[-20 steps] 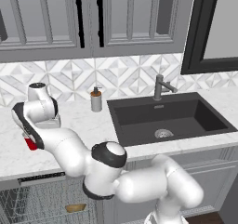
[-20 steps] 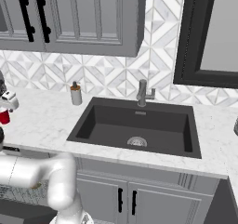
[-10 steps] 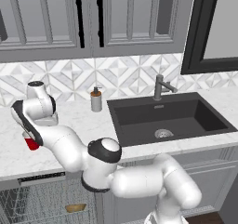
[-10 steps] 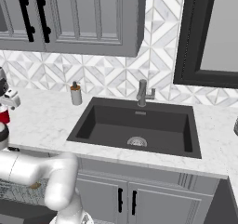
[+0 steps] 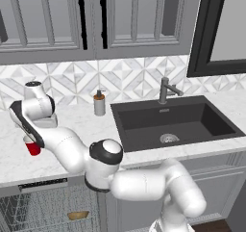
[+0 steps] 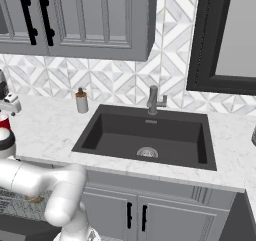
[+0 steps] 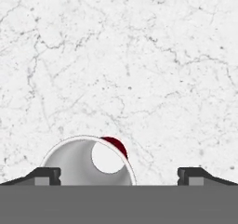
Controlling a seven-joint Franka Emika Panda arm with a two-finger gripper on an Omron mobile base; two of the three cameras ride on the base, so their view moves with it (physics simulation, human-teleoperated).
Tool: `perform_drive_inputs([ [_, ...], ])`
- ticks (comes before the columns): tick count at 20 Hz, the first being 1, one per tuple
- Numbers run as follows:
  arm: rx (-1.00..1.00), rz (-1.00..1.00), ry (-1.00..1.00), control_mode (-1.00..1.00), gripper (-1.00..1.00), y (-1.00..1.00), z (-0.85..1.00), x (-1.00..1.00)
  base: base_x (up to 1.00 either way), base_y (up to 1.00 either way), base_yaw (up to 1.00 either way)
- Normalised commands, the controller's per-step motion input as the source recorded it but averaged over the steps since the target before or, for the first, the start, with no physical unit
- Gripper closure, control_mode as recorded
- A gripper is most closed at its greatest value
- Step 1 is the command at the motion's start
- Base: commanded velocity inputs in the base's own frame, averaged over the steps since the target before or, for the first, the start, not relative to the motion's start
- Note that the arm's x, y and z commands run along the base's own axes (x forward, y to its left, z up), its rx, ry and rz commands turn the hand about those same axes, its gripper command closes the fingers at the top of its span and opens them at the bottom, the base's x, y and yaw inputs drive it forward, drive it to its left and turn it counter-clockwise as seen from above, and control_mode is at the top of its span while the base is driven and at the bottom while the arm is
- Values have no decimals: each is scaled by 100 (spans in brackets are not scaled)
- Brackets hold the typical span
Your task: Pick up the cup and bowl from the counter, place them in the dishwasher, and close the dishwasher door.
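- Hand view: the two-finger gripper [image 7: 119, 174] points down at the white marble-patterned counter [image 7: 139, 65]; its dark fingertips [image 7: 44, 175] stand spread wide.
- The small red tapered cup [image 7: 88, 160], white inside, sits against the left fingertip, clear of the right one.
- Left base view: the cup [image 5: 32, 146] stands on the counter directly under the gripper [image 5: 30, 140].
- The tan-brown bowl [image 5: 78, 215] lies well below the gripper, on the dishwasher's grey wire rack [image 5: 45, 209].

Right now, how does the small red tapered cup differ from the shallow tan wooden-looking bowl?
Place: the red cup is up at the white marble counter; the tan bowl lies below, in the dishwasher rack.
Shape: the cup is tall and tapered; the bowl is low and wide.
Gripper: the cup sits between the open gripper's fingers; the bowl is well clear of it.
Both are small, round and open-topped.
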Motion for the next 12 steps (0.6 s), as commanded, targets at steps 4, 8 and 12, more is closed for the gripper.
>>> perform_drive_inputs([
  [4,0,0,0,-100,-100,0,0,-16,0,0,0],
  [8,0,0,0,-100,-100,0,-5,-14,0,0,0],
  [12,0,0,0,-100,-100,0,-13,-2,0,0,0],
])
